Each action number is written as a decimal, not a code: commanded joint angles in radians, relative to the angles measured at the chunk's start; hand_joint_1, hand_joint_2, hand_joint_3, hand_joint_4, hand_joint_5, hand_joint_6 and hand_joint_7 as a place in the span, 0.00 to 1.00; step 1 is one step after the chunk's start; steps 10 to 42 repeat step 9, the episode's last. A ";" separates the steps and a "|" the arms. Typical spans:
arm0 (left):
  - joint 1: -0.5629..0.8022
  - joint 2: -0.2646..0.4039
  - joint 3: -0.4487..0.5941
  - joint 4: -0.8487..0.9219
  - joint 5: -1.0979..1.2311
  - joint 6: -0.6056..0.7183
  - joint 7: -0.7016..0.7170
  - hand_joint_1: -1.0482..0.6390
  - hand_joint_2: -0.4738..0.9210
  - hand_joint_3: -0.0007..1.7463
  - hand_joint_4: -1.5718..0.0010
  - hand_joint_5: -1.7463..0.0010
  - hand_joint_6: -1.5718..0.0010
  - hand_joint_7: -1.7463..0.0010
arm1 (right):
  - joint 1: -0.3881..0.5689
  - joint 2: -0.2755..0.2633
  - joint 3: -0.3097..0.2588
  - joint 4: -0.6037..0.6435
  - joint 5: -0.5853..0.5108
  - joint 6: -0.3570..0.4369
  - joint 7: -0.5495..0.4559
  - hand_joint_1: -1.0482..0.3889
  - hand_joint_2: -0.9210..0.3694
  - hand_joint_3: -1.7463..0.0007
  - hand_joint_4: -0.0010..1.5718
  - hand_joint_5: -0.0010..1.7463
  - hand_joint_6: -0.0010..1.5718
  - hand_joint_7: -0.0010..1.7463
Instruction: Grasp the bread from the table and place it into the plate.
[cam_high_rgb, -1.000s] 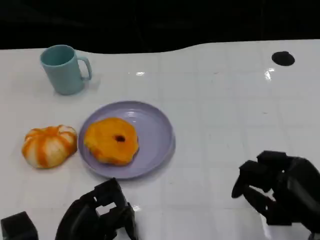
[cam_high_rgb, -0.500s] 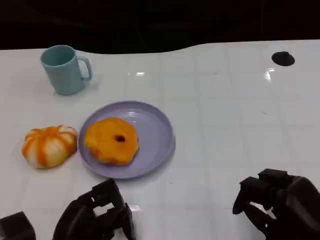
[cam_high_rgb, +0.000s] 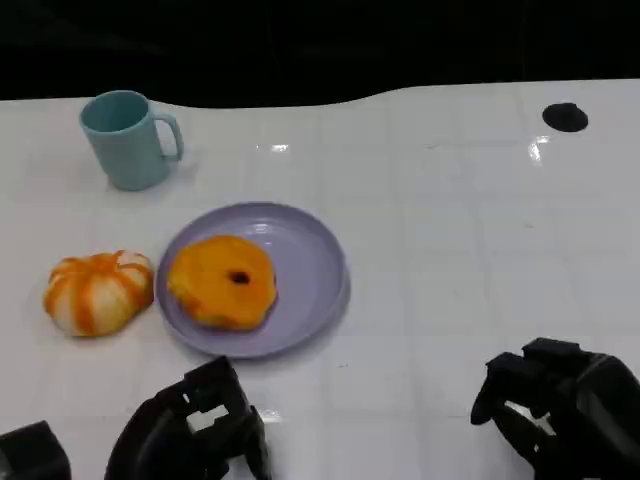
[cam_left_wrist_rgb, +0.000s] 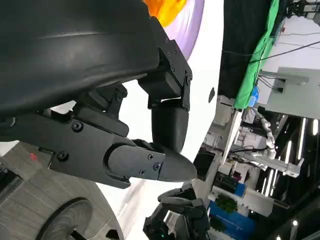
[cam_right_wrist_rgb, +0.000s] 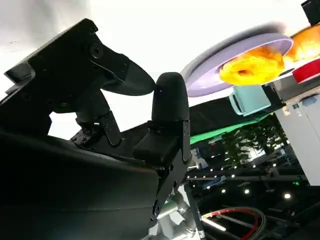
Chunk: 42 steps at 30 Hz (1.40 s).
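Note:
A round orange bread with a dark centre (cam_high_rgb: 222, 281) lies on the left half of the lilac plate (cam_high_rgb: 320, 270). In the right wrist view the bread (cam_right_wrist_rgb: 252, 67) sits on the plate (cam_right_wrist_rgb: 205, 82) beyond my fingers. My left hand (cam_high_rgb: 190, 435) hangs near the table's front edge, below the plate, holding nothing. My right hand (cam_high_rgb: 560, 415) is at the front right, far from the plate, also empty with its fingers closed (cam_right_wrist_rgb: 170, 100). The left wrist view catches the plate's edge (cam_left_wrist_rgb: 194, 25) past my own fingers (cam_left_wrist_rgb: 165, 167).
An orange-and-white striped bun-like object (cam_high_rgb: 98, 290) lies on the table just left of the plate. A teal mug (cam_high_rgb: 125, 138) stands at the back left. A small black disc (cam_high_rgb: 565, 117) marks the far right of the white table.
My right hand has come down a little. The left hand has stayed where it was. Bread, plate and mug have not moved.

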 joint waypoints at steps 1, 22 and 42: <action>0.002 0.016 0.003 -0.006 0.001 -0.005 0.004 0.24 1.00 0.12 0.49 0.00 0.56 0.10 | -0.005 -0.018 0.003 0.013 -0.002 -0.019 -0.020 0.60 0.39 0.32 0.53 1.00 0.48 0.83; 0.004 0.015 0.007 -0.001 -0.006 -0.013 -0.007 0.23 1.00 0.11 0.48 0.00 0.55 0.10 | -0.003 -0.017 0.008 0.016 -0.011 -0.033 -0.045 0.60 0.42 0.31 0.54 0.99 0.50 0.81; 0.004 0.015 0.007 -0.001 -0.006 -0.013 -0.007 0.23 1.00 0.11 0.48 0.00 0.55 0.10 | -0.003 -0.017 0.008 0.016 -0.011 -0.033 -0.045 0.60 0.42 0.31 0.54 0.99 0.50 0.81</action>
